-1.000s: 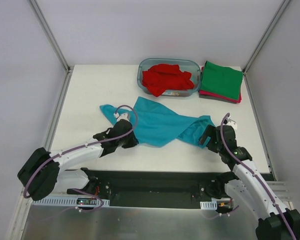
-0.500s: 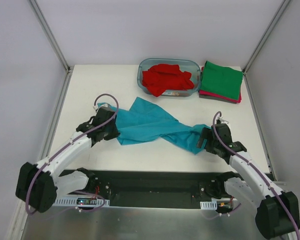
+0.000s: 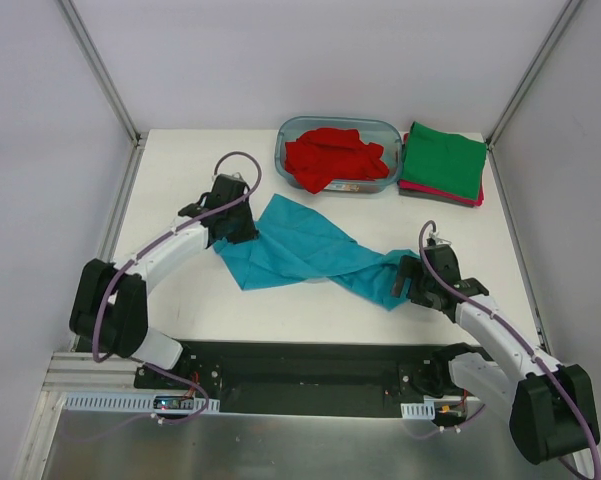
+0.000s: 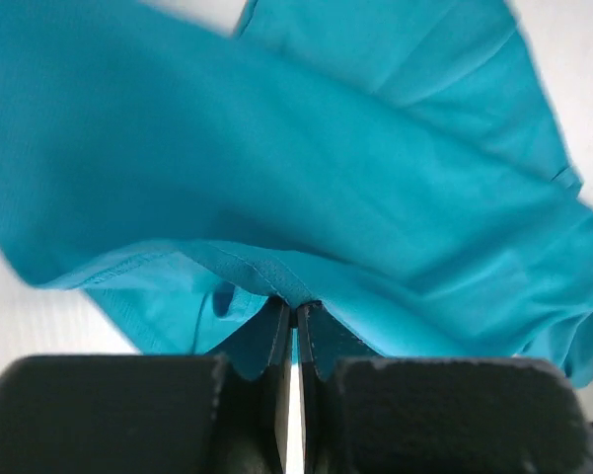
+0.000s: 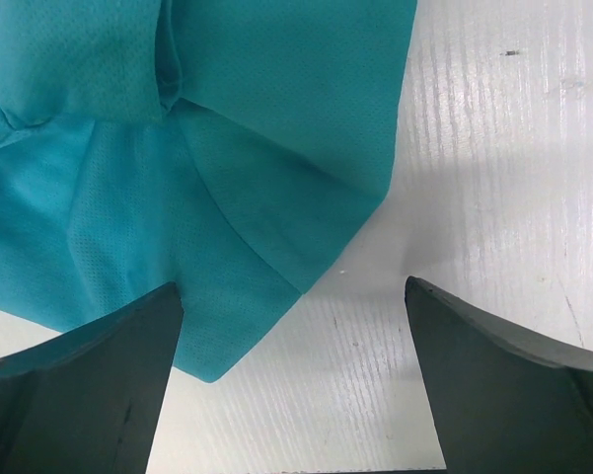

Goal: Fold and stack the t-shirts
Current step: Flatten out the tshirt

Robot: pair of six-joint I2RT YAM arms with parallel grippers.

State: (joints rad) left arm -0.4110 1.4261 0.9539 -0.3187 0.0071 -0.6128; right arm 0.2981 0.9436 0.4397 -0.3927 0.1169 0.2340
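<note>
Teal shirt (image 3: 300,250) lies twisted on the table (image 3: 180,180). The left gripper (image 3: 238,228), clamped on its left end, has pulled that end farther back than a second ago. The right gripper (image 3: 410,282) gapes empty at the other end.

Only an edge of the magenta t-shirt (image 3: 440,193) shows under the green t-shirt (image 3: 444,160).

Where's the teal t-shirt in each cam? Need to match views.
Top external: teal t-shirt lies across the middle of the white table.
Left wrist: fills the frame, hem pinched in the shut left gripper, bottom centre.
Right wrist: upper left, one corner between the fingers of the open right gripper.
Shared landmark: the white table beside the shirt.
</note>
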